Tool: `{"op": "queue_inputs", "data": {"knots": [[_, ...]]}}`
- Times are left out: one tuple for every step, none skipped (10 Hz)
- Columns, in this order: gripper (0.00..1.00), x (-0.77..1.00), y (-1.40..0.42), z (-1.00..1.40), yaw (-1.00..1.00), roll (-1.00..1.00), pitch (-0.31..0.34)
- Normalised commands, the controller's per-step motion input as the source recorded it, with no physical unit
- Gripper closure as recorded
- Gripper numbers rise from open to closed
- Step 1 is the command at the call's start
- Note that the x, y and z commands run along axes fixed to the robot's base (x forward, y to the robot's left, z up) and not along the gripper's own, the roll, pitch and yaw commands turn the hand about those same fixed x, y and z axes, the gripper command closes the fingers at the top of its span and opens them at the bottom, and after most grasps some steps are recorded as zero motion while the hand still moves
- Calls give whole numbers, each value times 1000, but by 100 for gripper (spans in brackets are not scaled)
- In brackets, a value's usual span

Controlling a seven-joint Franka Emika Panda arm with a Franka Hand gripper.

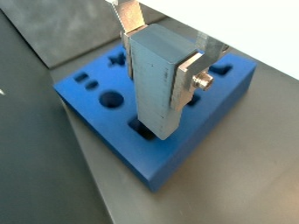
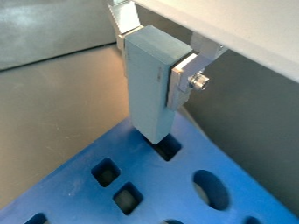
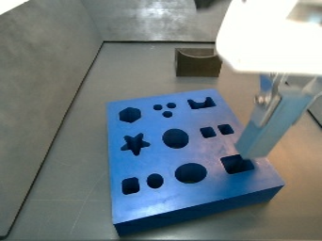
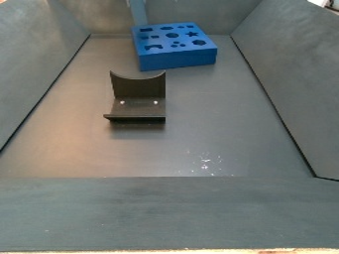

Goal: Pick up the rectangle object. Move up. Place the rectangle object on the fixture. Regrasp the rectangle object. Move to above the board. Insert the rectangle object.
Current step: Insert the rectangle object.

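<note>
Matt blue board (image 3: 164, 165), silver-plated hand (image 1: 163, 66)

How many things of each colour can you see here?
Blue: 1, the board
Grey-blue: 1, the rectangle object, held upright by the pincer over a hole in the board
Dark grey: 1, the fixture
Total: 3

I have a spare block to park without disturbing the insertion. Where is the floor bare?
The floor is bare from the fixture toward the near wall, and in strips either side of it. It is crowded at the board, where the end effector holds the block upright at a corner hole.
</note>
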Motion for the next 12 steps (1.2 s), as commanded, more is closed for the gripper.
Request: {"op": "queue_inputs", "data": {"knots": [[100,43,-26,0,0,40,94],[100,0,-46,0,0,51,0],[100,-511,-229,-491,0,77,-774],[100,-797,-240,-289,0,74,-949],[100,-377,0,0,397,69,-226],[100,46,0,0,0,0,146],[100,-206,166,-391,-71,-154,-800],[100,-146,134,0,0,-291,-291],[100,0,9,0,0,-63,0],[100,-6,0,-291,0,37,-294],[100,-474,-20,-437,57,66,-843],[100,-589,-209,-414,74,77,-829]]}}
